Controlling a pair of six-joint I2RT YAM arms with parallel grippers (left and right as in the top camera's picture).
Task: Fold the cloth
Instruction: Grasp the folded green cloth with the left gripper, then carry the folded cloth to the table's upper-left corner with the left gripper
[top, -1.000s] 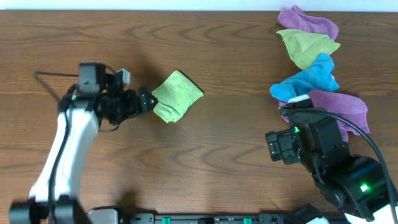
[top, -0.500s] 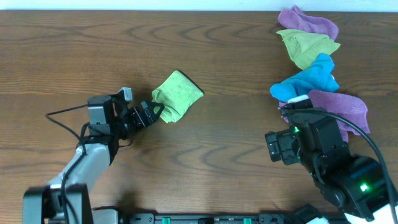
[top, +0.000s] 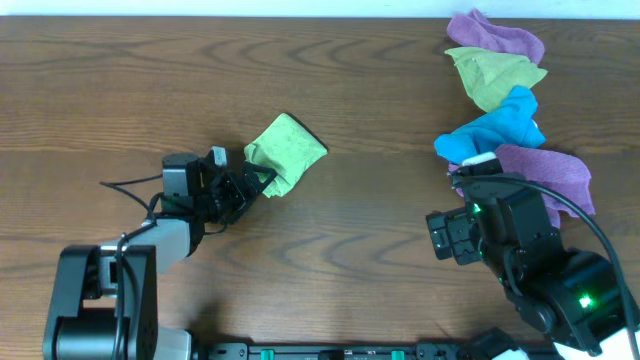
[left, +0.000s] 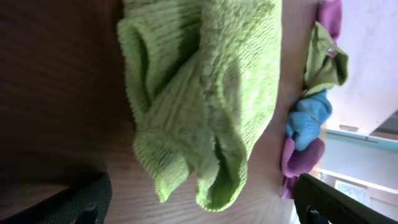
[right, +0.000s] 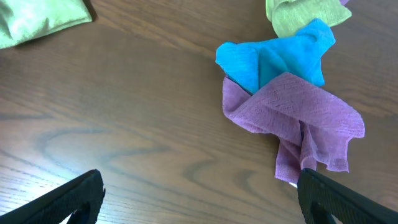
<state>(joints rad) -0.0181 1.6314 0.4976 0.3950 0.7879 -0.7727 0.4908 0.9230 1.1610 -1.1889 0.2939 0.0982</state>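
Wood counter (top: 380, 220) - spare cloths (top: 500, 100) (purple, green, blue) heaped at far right. Green cloth (top: 284, 152) lies left of centre on counter, folded in a rough square. L tool (top: 255, 182) low, just beside cloth's lower-left edge, jaws spread, nothing gripped. R tool (right: 199, 196) wide open too - above counter nr purple cloth (right: 298, 124).
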